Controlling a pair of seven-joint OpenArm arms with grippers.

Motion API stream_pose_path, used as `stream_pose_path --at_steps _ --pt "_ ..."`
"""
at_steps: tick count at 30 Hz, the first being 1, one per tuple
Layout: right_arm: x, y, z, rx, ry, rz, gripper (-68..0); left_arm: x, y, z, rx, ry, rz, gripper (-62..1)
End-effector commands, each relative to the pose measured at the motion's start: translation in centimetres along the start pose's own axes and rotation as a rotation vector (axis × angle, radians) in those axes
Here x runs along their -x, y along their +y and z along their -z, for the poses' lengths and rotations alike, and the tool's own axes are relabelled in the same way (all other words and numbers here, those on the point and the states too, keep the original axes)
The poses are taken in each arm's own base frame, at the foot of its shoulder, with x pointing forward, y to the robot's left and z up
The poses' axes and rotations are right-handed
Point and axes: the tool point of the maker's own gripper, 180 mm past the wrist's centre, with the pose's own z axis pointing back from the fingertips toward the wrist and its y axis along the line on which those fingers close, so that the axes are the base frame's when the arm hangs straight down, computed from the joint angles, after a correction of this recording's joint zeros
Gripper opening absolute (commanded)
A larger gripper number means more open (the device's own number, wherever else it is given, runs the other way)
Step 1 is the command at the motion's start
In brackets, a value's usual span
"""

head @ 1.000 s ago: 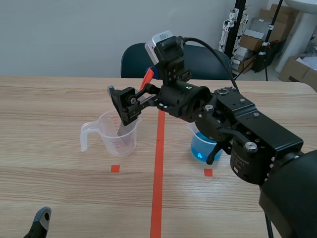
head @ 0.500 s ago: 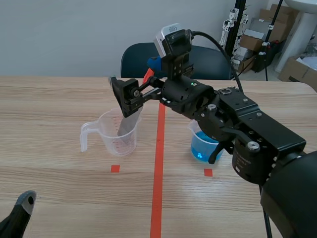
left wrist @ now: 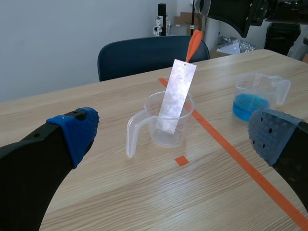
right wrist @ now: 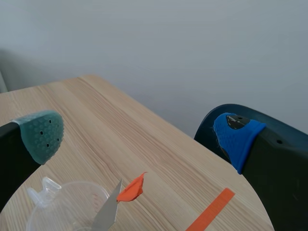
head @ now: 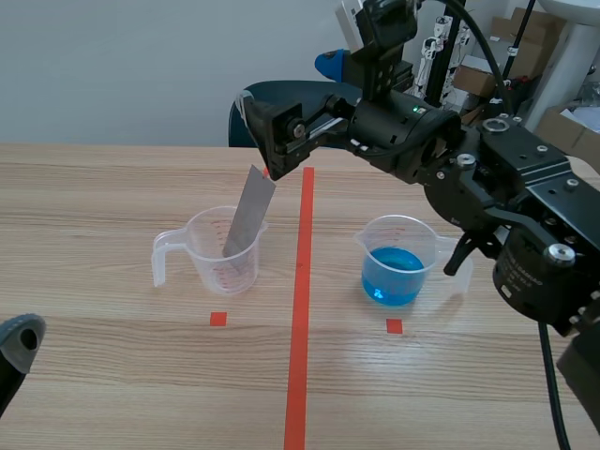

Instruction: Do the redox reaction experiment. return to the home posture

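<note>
A: First entry?
B: One clear plastic measuring jug (head: 217,253) with a handle, on the pale wooden table (head: 112,375), on the left arm's side of the orange-red tape line.
A: Contents?
B: One flat grey metal strip (left wrist: 176,96) with an orange tab at its upper end. Its lower end is inside the jug. It leans on the rim, upper half standing clear above it.
A: Second entry?
B: One clear plastic beaker of blue liquid (head: 398,264), across the tape line, well apart from the jug.
A: And the right gripper (right wrist: 139,138)?
B: Raised above the jug, fingers spread wide, nothing between them. The tab sits below the gap, touching neither pad.
A: And the left gripper (left wrist: 174,138)?
B: Raised at the near table edge, fingers likewise parted, gripping nothing, with the jug ahead of it.
A: Sundries?
B: One dark blue chair (left wrist: 144,53) behind the table.
</note>
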Motion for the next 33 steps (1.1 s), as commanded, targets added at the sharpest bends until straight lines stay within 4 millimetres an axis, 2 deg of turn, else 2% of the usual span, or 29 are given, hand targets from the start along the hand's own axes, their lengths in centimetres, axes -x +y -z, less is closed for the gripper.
stream_pose_path --at_steps 1,7,12,22,28,33 --pt "-1.7 -0.7 -0.5 0.011 -0.039 -0.027 0.4 -0.8 0.0 -0.1 -0.025 -0.027 0.01 1.4" --pt "-3.8 -1.3 -2.7 0.044 -0.043 -0.081 0.4 -1.9 -0.8 -0.2 -0.037 -0.025 0.028 1.4" --pt "-4.5 -1.2 -4.7 0.057 -0.031 -0.121 0.4 -1.6 -1.3 0.0 -0.029 0.071 0.032 1.4" --pt "-2.9 -0.4 -9.2 0.09 0.049 -0.141 0.4 -5.2 -2.4 1.2 0.006 0.028 0.082 1.4" --pt "-2.0 -1.1 -11.6 0.16 0.084 -0.145 0.4 -5.4 -3.2 1.6 0.081 0.031 0.13 1.4" --pt "-2.0 -1.4 -13.5 0.178 0.121 -0.184 0.4 -5.4 -2.6 2.2 0.054 0.04 0.153 1.4"
